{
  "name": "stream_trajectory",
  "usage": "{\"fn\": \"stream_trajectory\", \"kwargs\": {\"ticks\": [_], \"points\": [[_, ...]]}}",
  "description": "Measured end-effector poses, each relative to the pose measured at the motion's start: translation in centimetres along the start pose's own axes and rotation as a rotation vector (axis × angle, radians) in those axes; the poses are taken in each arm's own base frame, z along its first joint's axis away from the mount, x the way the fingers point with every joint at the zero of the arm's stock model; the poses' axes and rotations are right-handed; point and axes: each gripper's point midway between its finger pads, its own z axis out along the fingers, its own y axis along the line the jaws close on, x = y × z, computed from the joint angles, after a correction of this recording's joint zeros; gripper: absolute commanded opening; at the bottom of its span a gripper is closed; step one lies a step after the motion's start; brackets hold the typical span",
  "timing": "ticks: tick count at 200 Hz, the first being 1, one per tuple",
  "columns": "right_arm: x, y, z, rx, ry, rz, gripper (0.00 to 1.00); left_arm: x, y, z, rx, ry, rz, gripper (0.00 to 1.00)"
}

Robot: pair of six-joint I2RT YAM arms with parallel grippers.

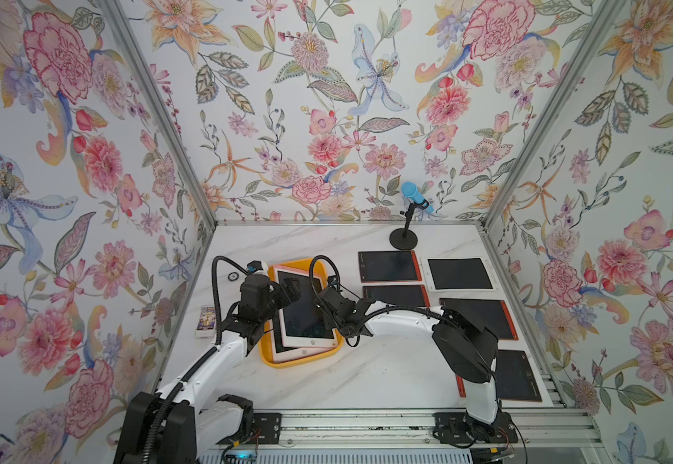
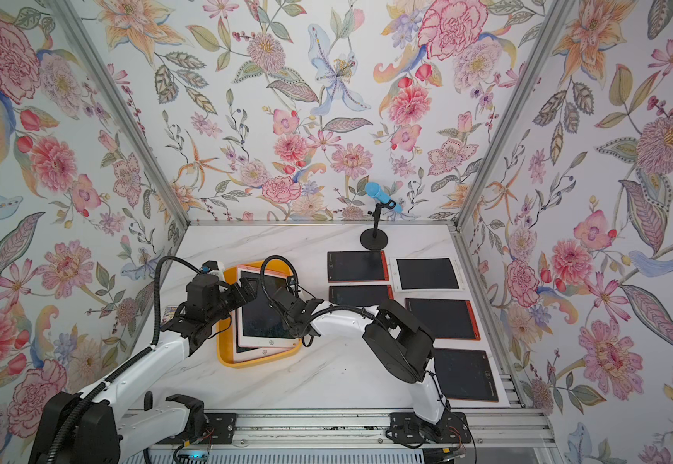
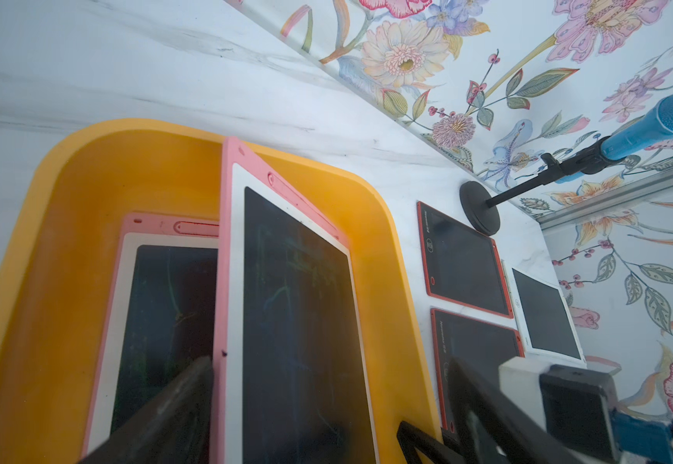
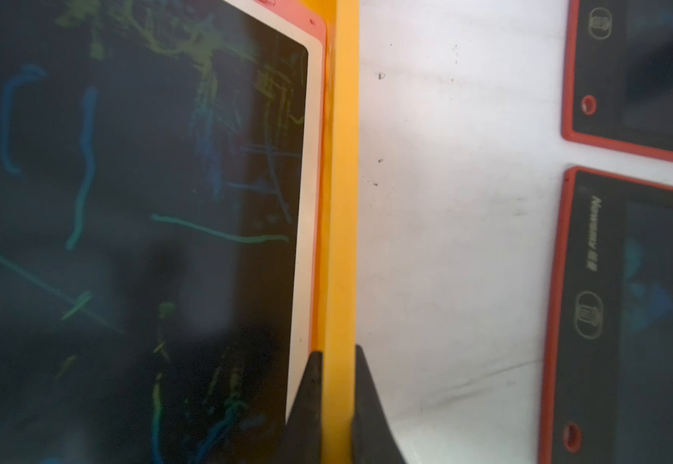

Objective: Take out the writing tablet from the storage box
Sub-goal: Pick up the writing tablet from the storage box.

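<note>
The yellow-orange storage box (image 1: 269, 356) (image 2: 225, 353) sits left of centre on the marble table and holds two pink-framed writing tablets. The upper writing tablet (image 1: 304, 315) (image 3: 298, 305) (image 4: 126, 180) lies tilted over the lower one (image 1: 303, 352) (image 3: 158, 305). My left gripper (image 1: 290, 290) (image 3: 329, 363) is open above the box. One of its fingers (image 3: 174, 401) is beside the upper tablet's pink edge, and the other stands beyond the box's wall. My right gripper (image 1: 324, 293) (image 4: 337, 361) is shut on the box's right wall (image 4: 341, 201).
Several dark writing tablets lie flat to the right, red-framed ones (image 1: 389, 266) (image 1: 475, 319) and a white one (image 1: 458, 274). A blue microphone (image 1: 415, 195) stands on a black stand (image 1: 403, 241) at the back. A small card box (image 1: 207, 317) lies at the left wall.
</note>
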Motion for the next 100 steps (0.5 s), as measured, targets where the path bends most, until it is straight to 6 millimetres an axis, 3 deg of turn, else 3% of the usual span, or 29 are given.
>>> {"fn": "stream_trajectory", "kwargs": {"ticks": [50,100], "points": [[-0.2,0.1,0.2,-0.021,0.006,0.024,0.07,4.6,-0.5,0.1,0.097,0.160,-0.046,0.77],[-0.4,-0.1,0.4,-0.031,0.009,0.047,0.07,4.9,-0.9,-0.4,0.119,0.174,-0.050,0.62]]}}
